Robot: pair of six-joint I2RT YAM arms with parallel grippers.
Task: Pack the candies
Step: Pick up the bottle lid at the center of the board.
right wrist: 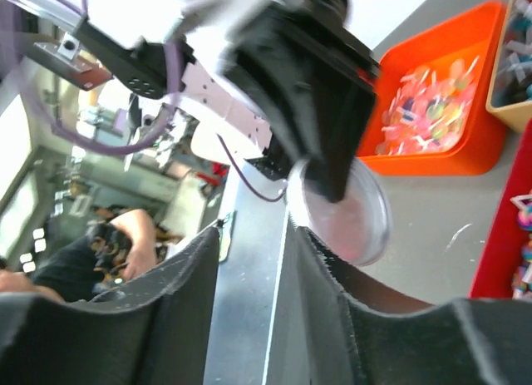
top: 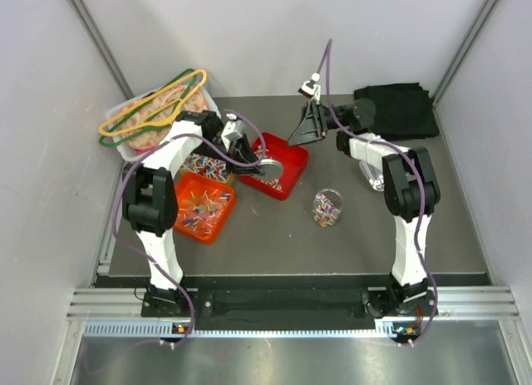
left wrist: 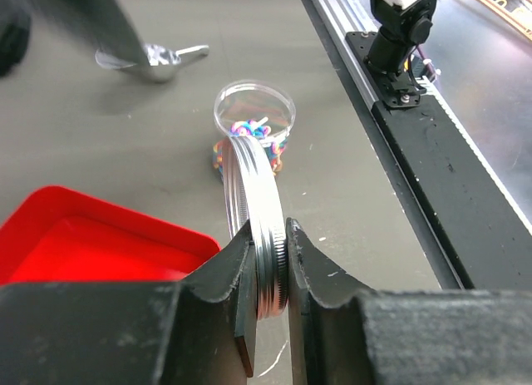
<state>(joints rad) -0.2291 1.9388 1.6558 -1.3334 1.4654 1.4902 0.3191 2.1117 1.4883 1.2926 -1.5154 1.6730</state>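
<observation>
Biggest first: grey desk (top: 274,244), with a red plastic tray (top: 291,156) mid-frame in the top view and an orange plastic tray (right wrist: 432,163) of loose sweets to its lower left. The clear round jar (top: 327,208), uncapped and part-filled with tiny multicoloured wrapped candies (left wrist: 249,131), stands lower right of my left tool (left wrist: 269,244), the closer one. That tool pinches the round silver metal lid (left wrist: 245,173) on edge, so I reckon it needs tipping flat. The path looks clear. My right tool (right wrist: 258,252) is spread and empty, upper centre.

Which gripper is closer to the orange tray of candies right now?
Left. The left gripper, clamping a lid, hangs over the red tray just beside the orange tray; the right gripper sits beyond that red tray, farther off.
</observation>
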